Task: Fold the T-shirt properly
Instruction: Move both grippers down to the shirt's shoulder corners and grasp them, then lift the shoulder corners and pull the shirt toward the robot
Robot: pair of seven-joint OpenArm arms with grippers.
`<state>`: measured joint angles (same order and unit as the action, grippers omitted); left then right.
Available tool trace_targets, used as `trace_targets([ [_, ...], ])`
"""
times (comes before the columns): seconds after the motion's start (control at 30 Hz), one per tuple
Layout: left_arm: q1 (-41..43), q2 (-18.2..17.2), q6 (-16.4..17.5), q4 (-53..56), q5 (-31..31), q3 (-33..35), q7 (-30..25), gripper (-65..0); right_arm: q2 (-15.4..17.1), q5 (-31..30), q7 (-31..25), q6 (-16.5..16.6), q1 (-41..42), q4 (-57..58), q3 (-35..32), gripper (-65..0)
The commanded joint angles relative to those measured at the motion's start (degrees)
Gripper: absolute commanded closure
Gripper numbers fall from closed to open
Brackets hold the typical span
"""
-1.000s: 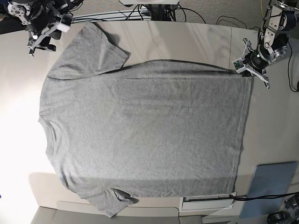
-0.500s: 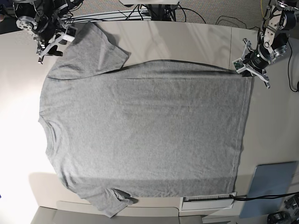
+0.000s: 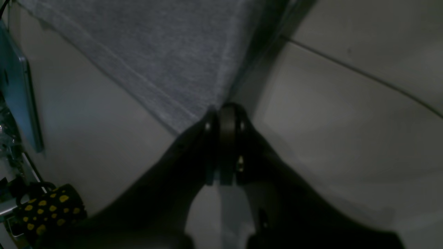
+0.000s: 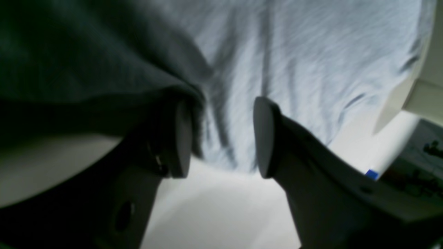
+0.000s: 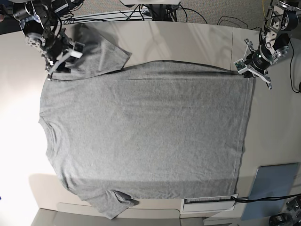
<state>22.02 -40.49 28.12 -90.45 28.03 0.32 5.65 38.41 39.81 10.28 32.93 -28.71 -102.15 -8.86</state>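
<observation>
We see the heather-grey T-shirt (image 5: 141, 136) spread flat, plain side up, across the bench (image 5: 188, 42), neck toward our right arm's side. Our left tool (image 5: 251, 70) is pressed together, pinching the T-shirt's hem corner. Our right tool (image 5: 63, 60) is spread over the far sleeve.

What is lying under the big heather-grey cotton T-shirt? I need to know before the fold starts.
The pale beige table shows around the flat-spread heather-grey cotton T-shirt. The fabric covers everything beneath it, so whatever may lie under it cannot be seen.
</observation>
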Motion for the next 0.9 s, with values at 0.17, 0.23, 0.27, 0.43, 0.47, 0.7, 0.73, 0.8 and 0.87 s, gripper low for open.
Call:
trace_targets([
  [0.17,1.0,-0.5,5.2,1.0,1.3,0.4,3.3,0.0,0.7,-2.7,0.2,2.2,2.5,3.6,-3.3,-28.4],
  [0.23,1.0,-0.5,6.9,1.0,1.3,0.4,3.3,0.0,1.2,-4.5,0.2,6.0,2.7,3.7,-3.3,-25.4],
  [0.27,1.0,-0.5,7.6,1.0,1.3,0.4,3.3,0.0,1.6,-4.5,0.2,7.1,2.8,3.6,-3.3,-22.7],
  [0.43,1.0,-0.5,7.7,1.0,1.3,0.4,3.3,0.0,2.4,-4.5,5.0,7.1,2.8,3.6,-3.3,-1.8],
  [0.47,1.0,-0.5,7.8,1.0,1.2,0.4,3.3,0.0,2.4,-5.7,6.4,7.1,2.8,3.6,-3.3,0.0],
  [0.7,3.7,-2.6,7.8,-0.9,-9.1,0.1,8.0,0.0,5.1,-15.0,21.2,1.6,-0.7,-3.5,-3.3,0.0],
  [0.73,4.4,-3.3,7.8,-1.7,-10.1,-0.1,8.7,0.0,6.1,-15.0,22.6,1.1,-1.8,-4.9,-3.1,0.0],
  [0.8,6.1,-4.5,7.8,-3.6,-13.1,-0.6,10.6,0.0,8.0,-15.0,25.7,0.3,-4.2,-7.6,-2.7,0.0],
  [0.87,7.8,-5.1,7.8,-6.6,-16.6,-1.0,13.3,0.0,9.6,-15.0,28.3,-1.7,-7.1,-10.1,-2.2,0.0],
])
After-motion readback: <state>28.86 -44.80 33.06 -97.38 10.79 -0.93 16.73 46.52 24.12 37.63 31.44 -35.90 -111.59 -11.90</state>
